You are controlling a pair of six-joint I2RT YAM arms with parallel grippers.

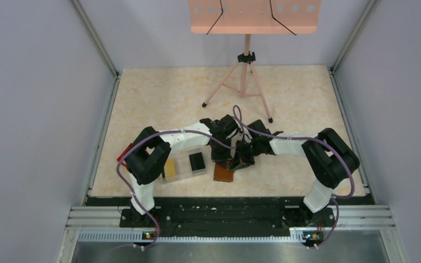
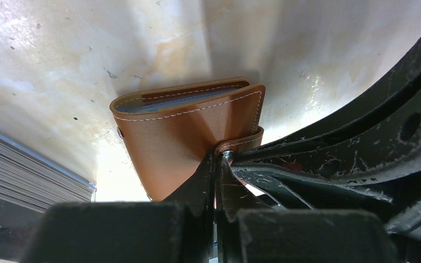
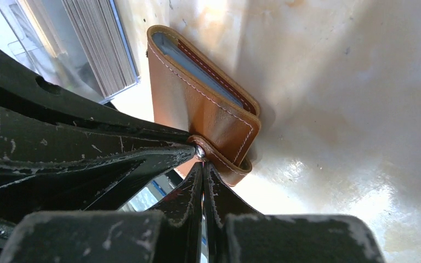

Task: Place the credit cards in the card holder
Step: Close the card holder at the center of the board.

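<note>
The brown leather card holder (image 1: 223,174) sits near the table's front, right of a clear tray (image 1: 189,176). A yellow card (image 1: 170,167) and a black card (image 1: 197,161) lie in the tray. In the left wrist view the card holder (image 2: 186,129) is folded and tilted up, its pale blue-grey inside showing at the top edge. My left gripper (image 2: 218,160) and right gripper (image 3: 202,167) are both shut, tips meeting at the snap tab (image 3: 222,159), with a sliver of brown leather between the fingers. Both grippers hang over the card holder in the top view, left (image 1: 222,159) and right (image 1: 240,160).
A stack of card edges (image 3: 101,49) in the tray stands just left of the card holder. A pink music stand on a tripod (image 1: 245,82) stands at the back. A small red thing (image 1: 125,153) lies by the left wall. Grey walls enclose the table.
</note>
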